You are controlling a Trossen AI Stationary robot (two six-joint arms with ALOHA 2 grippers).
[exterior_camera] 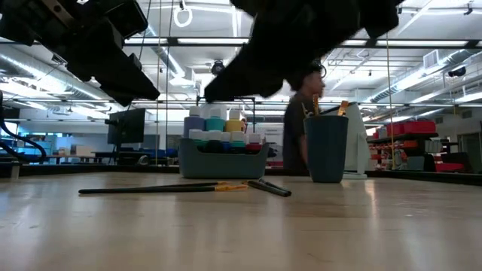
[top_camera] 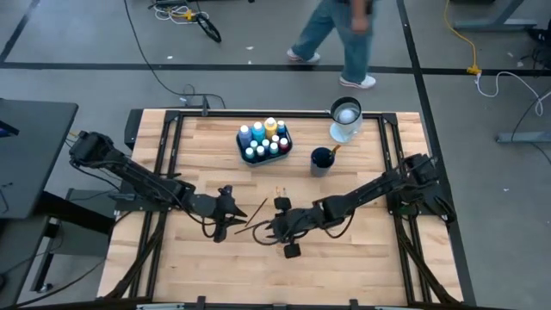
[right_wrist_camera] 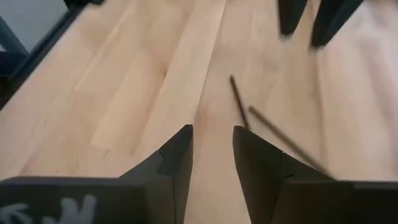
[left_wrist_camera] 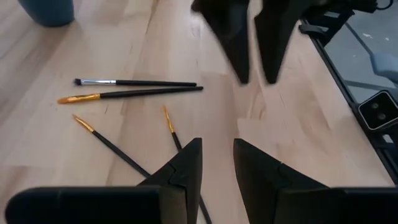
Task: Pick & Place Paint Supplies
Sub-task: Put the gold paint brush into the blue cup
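I see my left gripper (top_camera: 231, 213) and right gripper (top_camera: 263, 231) facing each other low over mid-surface (top_camera: 362, 258), both parted and empty, thin brushes (left_wrist_camera: 134, 88) lying loose between them, paint bottles (top_camera: 263, 138) standing in the tray (top_camera: 244, 156) toward the far edge, beside a blue cup (top_camera: 322, 161).

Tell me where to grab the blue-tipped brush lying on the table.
Grip the blue-tipped brush at mid-handle, coming straight down from above. It lies flat on the table, so only its long sides are free. An orange-tipped brush lies close alongside, so the fingers probably need to straddle just the one handle.
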